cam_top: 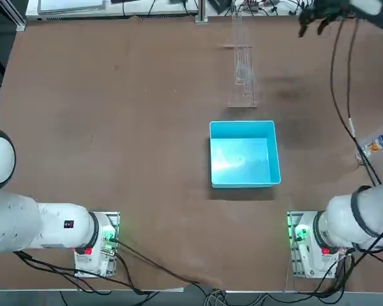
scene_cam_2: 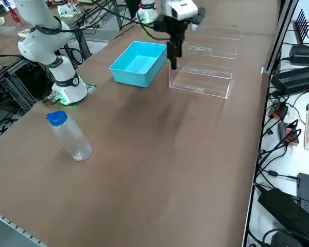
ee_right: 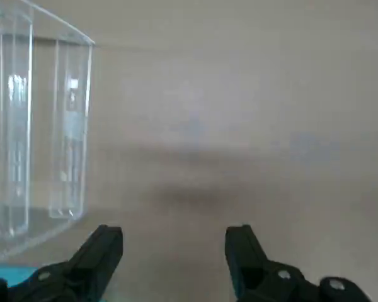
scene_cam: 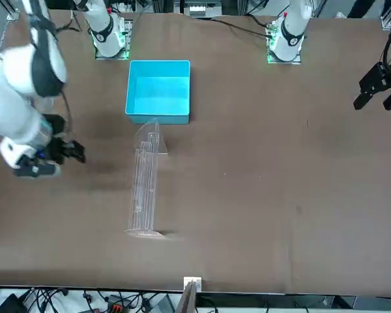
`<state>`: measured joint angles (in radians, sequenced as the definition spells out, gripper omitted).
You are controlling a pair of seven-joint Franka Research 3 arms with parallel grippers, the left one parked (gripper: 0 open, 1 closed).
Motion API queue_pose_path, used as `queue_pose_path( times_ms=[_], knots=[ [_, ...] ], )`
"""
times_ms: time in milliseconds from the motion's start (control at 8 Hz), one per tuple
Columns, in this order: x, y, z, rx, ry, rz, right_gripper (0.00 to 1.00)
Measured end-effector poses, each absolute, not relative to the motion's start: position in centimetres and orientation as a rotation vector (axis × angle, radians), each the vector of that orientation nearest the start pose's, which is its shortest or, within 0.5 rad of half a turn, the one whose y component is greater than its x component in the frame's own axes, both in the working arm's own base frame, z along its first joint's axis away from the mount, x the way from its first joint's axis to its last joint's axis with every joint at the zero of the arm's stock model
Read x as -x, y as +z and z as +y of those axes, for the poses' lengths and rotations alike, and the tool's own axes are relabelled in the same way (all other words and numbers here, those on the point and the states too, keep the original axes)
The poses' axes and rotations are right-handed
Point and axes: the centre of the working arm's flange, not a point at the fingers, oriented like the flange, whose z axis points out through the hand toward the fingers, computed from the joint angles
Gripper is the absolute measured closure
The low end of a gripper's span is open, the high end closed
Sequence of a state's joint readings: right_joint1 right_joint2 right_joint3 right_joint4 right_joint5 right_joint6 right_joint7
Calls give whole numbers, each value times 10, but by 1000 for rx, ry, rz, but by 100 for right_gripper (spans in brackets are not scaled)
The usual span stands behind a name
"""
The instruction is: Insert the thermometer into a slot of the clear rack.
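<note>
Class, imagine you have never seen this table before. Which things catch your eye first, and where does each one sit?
The light-blue bin stands out at mid-table against the brown top. Just beyond it, on the side away from the robot, stands the clear rack, long, narrow and nearly see-through. The right gripper hangs beside the rack with its fingers open and nothing between them, while a clear bottle with a blue cap stands alone near the table's right edge.

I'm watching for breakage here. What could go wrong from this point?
The open, empty end effector hangs near the clear rack; a sideways sweep could tip that thin-walled stand. I cannot spot the thermometer, so a grasp might miss or crack it. The arm's cable runs close by the bottle and could snag it.
</note>
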<state>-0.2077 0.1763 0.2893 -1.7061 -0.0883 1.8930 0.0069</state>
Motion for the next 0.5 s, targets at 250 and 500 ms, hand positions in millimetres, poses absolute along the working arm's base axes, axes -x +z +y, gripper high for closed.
queue_pose_path(
  times_ms=[250, 500],
  knots=[
    [-586, 541, 12, 3201, -14, -188, 0],
    [-562, 576, -5, 3220, 40, -171, 0]
  ],
)
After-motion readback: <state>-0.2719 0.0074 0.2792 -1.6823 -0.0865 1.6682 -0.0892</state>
